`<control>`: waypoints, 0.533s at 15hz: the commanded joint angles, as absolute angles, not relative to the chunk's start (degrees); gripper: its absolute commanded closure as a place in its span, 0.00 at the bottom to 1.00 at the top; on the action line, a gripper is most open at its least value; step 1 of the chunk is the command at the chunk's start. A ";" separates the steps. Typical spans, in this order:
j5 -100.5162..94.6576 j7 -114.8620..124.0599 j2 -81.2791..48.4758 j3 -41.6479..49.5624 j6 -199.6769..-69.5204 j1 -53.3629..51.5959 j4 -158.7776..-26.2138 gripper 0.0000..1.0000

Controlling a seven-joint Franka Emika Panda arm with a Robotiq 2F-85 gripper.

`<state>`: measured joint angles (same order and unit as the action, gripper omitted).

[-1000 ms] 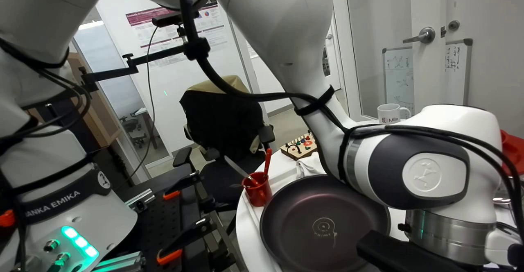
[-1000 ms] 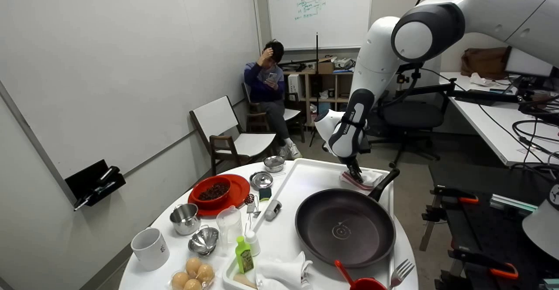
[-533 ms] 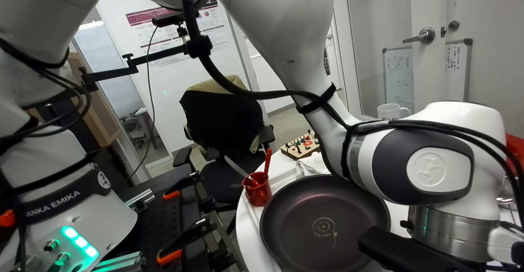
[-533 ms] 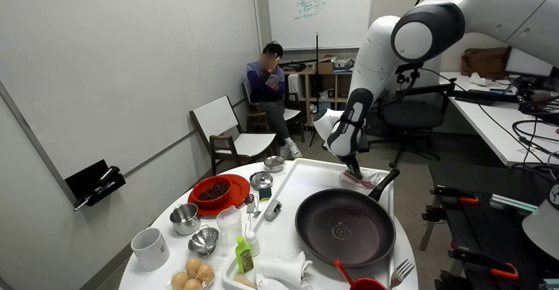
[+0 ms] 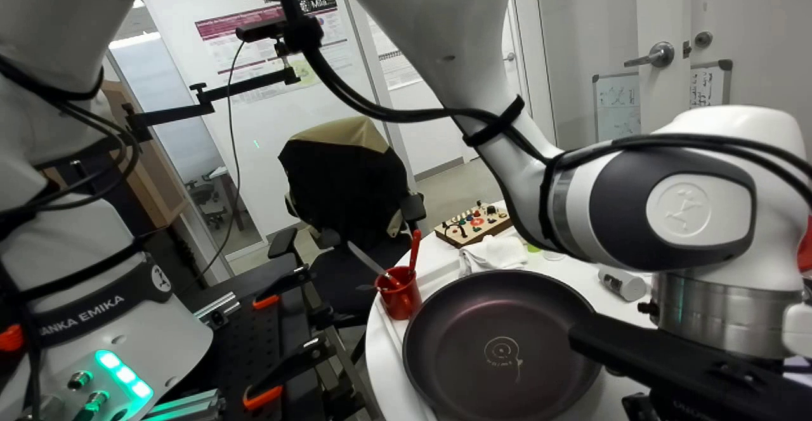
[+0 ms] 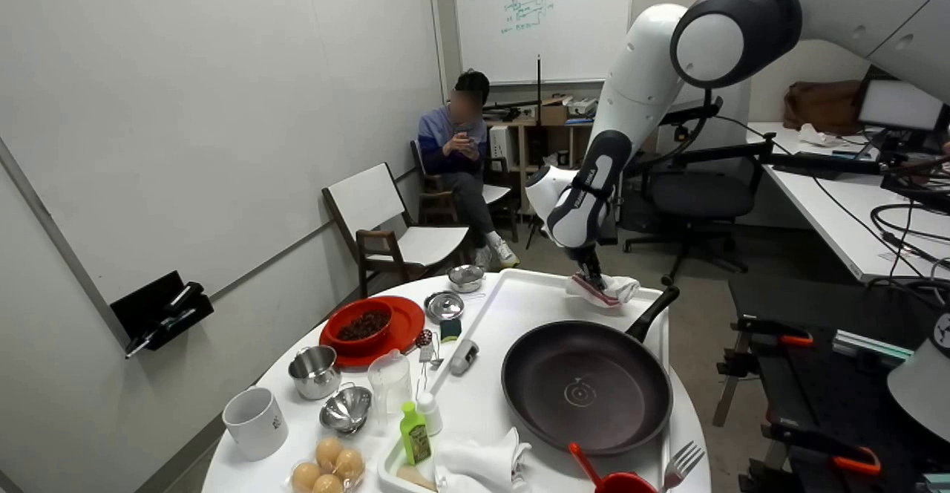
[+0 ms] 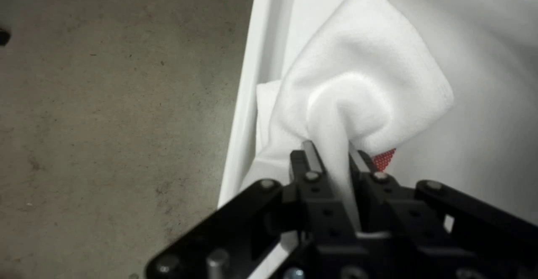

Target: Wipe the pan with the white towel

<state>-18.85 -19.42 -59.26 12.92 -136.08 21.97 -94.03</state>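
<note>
A white towel with a red patterned part (image 6: 622, 288) is bunched in my gripper (image 6: 591, 276) at the far end of the white tray. In the wrist view a fold of the towel (image 7: 370, 56) rises between the two fingers of the gripper (image 7: 330, 148), which are shut on it. The towel looks raised in the exterior view; whether it still touches the tray I cannot tell. The dark pan (image 6: 586, 374) rests on the tray nearer the camera, its black handle (image 6: 653, 313) pointing toward the towel. The pan (image 5: 501, 319) also shows beside the arm.
The white tray (image 6: 490, 330) has a raised rim. A second white cloth (image 6: 479, 463), a red mug (image 5: 399, 294) with cutlery and a grey-white cylinder (image 6: 464, 358) are near the pan. A red bowl (image 6: 358, 322), steel cups and a green bottle (image 6: 414, 433) stand further left.
My gripper has moved up and a little left in an exterior view, and the towel has come up with it. The forearm has risen. The pan has not moved.
</note>
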 commanded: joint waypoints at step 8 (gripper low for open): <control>-18.55 -20.45 -38.88 11.59 -138.70 20.53 -109.24 0.92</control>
<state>-18.51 -19.66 -45.55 11.84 -136.53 21.93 -101.40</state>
